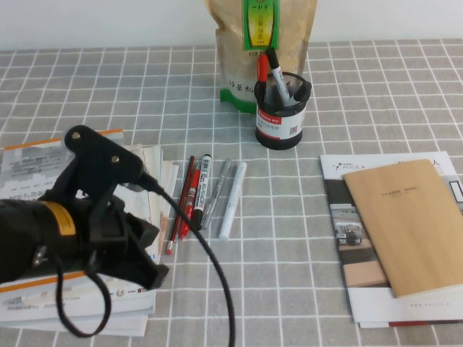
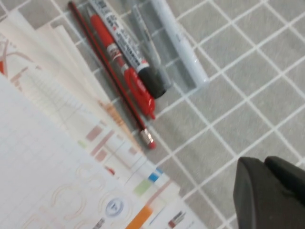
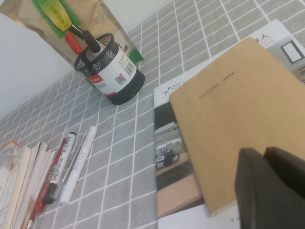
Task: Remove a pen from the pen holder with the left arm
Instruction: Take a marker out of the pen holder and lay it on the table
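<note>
Left claw (image 2: 262,164) closed, empty, near papers (image 2: 47,167) — right claw (image 3: 263,155) short of notebook (image 3: 238,109).

Table (image 1: 347,79): grey, with a white grid.
Far middle: black mesh pen holder (image 1: 280,123), upright; brown bag (image 1: 260,50) standing just behind.
Centre: row of pens (image 1: 202,191), lying side by side.
Left: stack of papers (image 1: 29,163), just beside the pens.
Right: booklets (image 1: 362,289), carrying a tan notebook (image 1: 409,224).
</note>
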